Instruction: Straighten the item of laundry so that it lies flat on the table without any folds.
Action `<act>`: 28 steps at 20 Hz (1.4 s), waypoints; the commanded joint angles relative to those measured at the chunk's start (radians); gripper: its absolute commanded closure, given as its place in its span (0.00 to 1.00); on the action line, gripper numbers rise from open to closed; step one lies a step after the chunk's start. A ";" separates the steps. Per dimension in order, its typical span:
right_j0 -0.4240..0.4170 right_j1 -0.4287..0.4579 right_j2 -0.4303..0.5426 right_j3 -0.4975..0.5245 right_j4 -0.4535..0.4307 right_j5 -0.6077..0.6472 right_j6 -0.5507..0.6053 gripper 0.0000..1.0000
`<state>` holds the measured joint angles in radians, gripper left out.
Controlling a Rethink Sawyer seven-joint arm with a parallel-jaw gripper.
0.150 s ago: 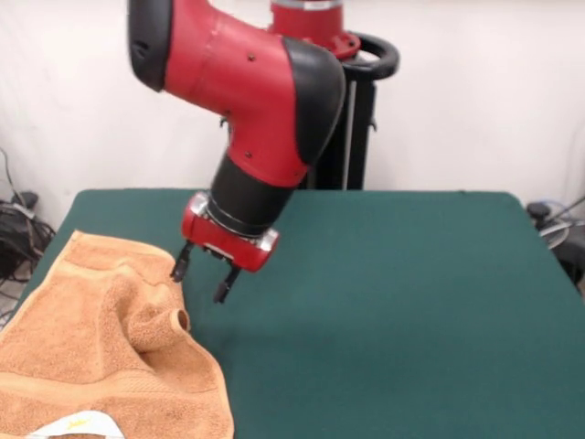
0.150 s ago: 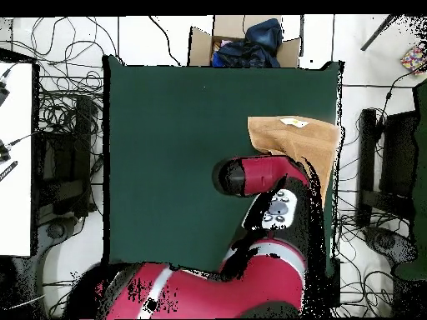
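Just beside gripper (image 1: 203,277): rumpled towel (image 1: 101,347).

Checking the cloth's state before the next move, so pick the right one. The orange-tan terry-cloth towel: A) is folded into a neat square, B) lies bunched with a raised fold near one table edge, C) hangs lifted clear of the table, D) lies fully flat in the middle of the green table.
B: the orange-tan terry-cloth towel shows a raised fold beside the robot's open hand and sits against one side of the dark green felt-topped table.

One towel (image 1: 101,357), one table (image 1: 393,302), one tool (image 1: 203,274)
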<state>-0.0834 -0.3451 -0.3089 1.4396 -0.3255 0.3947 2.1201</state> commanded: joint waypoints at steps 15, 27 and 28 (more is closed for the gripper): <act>0.316 0.105 -0.346 -0.009 0.169 -0.038 0.432 0.00; 0.256 0.233 -0.201 -0.086 0.178 -0.048 0.205 0.00; 0.261 0.238 -0.203 -0.097 0.168 -0.025 0.186 0.00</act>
<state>0.2131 -0.1750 -0.6622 1.3940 -0.1917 0.2739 2.2446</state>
